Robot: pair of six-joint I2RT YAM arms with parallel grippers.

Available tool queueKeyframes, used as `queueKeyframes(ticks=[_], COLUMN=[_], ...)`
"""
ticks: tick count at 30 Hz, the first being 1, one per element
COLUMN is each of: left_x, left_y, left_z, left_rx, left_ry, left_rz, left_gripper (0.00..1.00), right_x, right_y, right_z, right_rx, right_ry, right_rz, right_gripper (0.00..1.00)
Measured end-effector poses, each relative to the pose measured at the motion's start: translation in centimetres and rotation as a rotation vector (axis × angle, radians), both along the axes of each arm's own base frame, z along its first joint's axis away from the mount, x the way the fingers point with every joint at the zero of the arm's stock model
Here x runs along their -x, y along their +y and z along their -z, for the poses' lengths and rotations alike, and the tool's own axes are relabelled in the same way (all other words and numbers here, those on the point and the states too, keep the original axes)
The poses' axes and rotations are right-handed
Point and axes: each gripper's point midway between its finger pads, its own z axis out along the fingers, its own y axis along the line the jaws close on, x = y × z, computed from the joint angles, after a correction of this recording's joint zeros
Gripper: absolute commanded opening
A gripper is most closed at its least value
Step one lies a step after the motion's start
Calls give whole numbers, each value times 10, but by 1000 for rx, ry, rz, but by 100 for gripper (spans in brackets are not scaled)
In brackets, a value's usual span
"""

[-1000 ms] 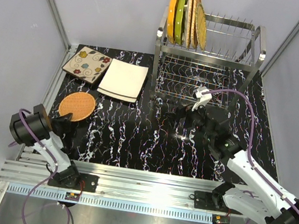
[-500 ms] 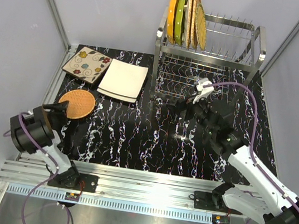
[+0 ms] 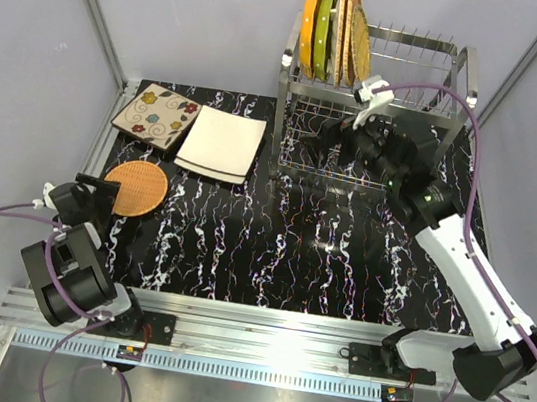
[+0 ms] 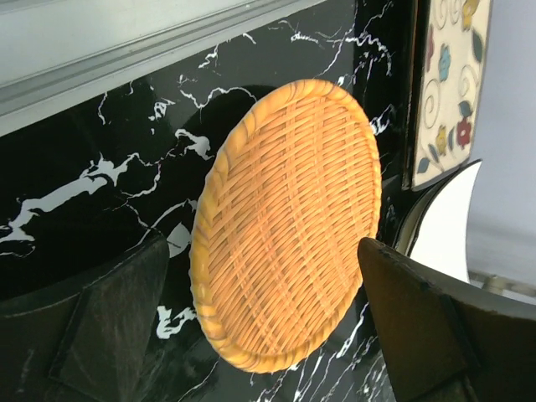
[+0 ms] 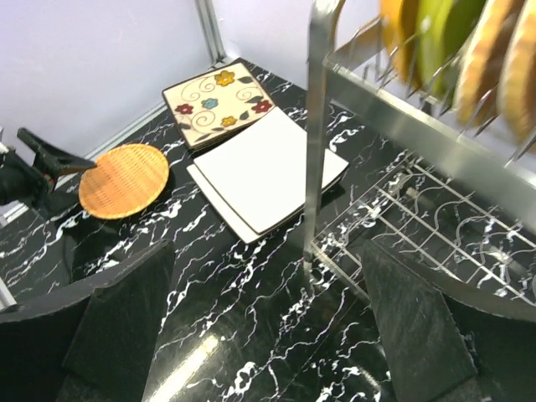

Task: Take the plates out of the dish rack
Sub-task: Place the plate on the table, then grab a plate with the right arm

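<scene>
Rack: tall steel-wire dish rack at the far right, with five upright plates in its top prongs.
Unloaded: square beige floral plate, square white plate and round wicker plate lie flat on the left, the white plate close beside the rack.
Right gripper: fingers spread and raised beside the rack; I judge it is going for the next plate.
Left gripper: fingers spread, and the wicker plate lies free.

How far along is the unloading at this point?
Done: floral plate, white plate and round wicker plate lie on the table. In hand: nothing; left gripper is open by the wicker plate, right gripper open near the dish rack. Remaining: orange plate, green plate and three other plates upright in the rack.
</scene>
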Motion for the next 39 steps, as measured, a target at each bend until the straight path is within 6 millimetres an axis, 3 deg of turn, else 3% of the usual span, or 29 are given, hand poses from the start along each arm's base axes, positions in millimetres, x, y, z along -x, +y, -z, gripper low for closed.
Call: queueKeyframes(ticks=[6, 14, 19, 23, 28, 33, 39], left_x=[8, 31, 39, 48, 63, 66, 64], left_y=[-4, -10, -9, -13, -20, -19, -20], left_z=[0, -3, -8, -4, -7, -30, -57], left_rx=[-7, -3, 11, 28, 19, -44, -137], left_ry=[48, 167, 244, 301, 342, 316, 260], left_rz=[24, 18, 16, 20, 34, 51, 107], left_gripper=[99, 99, 99, 99, 99, 99, 99], right_x=[-29, -59, -78, -99, -123, -141, -146], right_y=[-6, -35, -55, -64, -65, -63, -66], right_z=[-33, -82, -102, -98, -78, -65, -63], right_rx=[-18, -53, -62, -39, 20, 59, 77], right_ry=[25, 12, -6, 7, 28, 33, 20], right_rz=[37, 115, 161, 192, 200, 204, 208], right_gripper=[100, 99, 91, 86, 81, 73, 69])
